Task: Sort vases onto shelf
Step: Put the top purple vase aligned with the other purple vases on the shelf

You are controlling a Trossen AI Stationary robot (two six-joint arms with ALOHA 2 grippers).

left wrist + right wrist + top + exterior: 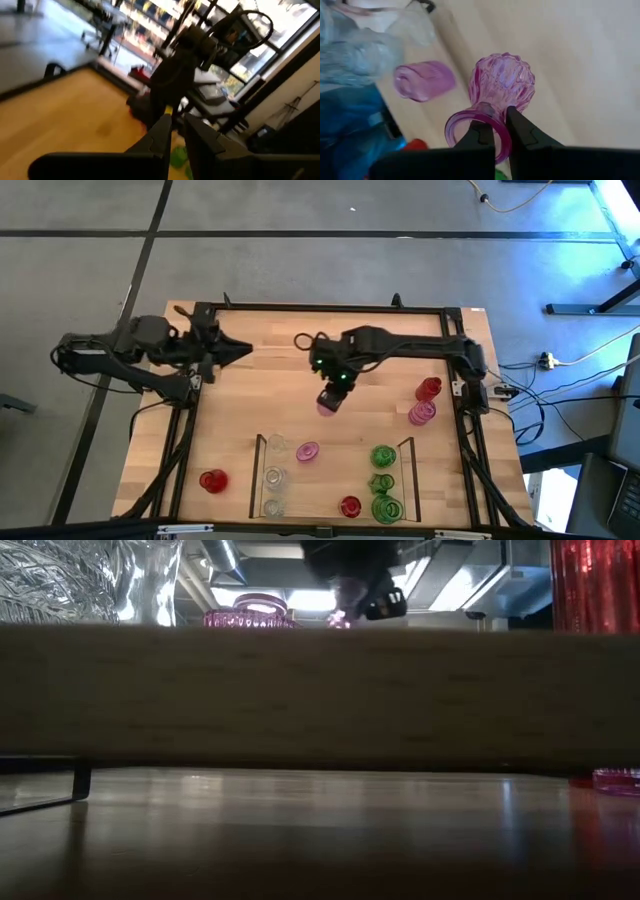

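My right gripper point(331, 394) hangs over the middle of the table, just beyond the shelf point(258, 480), and is shut on a pink narrow-necked vase point(502, 82). Inside the shelf stand clear vases point(274, 477) in the left column, a pink vase point(307, 451), a red vase point(350, 506) and green vases point(383, 482) at the right. A red vase point(212, 480) stands left of the shelf. A red vase point(429, 388) and a pink one point(421, 413) stand at the right. My left gripper point(243, 348) waits at the far left, slightly open, holding nothing. My right gripper holds the pink vase by the rim of its mouth point(500, 143), with one finger point(481, 137) over the opening and the other point(521, 132) outside by the neck. The fingers slant down from above. The vase hangs below them, body downward, lifted clear of the table.
The black frame point(320, 308) runs around the tabletop. The shelf's near wall point(320, 690) fills the low view, with vase tops showing above it. Bare wood lies between the shelf and the far edge, under my right arm point(400, 345).
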